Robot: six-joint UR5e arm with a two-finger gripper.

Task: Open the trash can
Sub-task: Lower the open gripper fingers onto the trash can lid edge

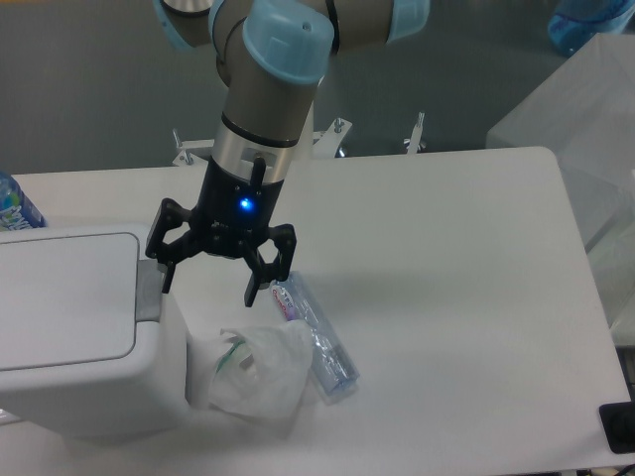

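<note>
The trash can is a big boxy white bin at the lower left, its flat lid down and its grey push tab on the right edge of the top. My gripper hangs open just right of that tab, fingers pointing down and spread wide. The left finger sits right at the tab's upper end; whether it touches the tab I cannot tell. Nothing is between the fingers.
A crumpled white plastic bag lies against the bin's right side. A blue-and-clear tube package rests beside it, under my right finger. A blue-labelled bottle peeks in at the left edge.
</note>
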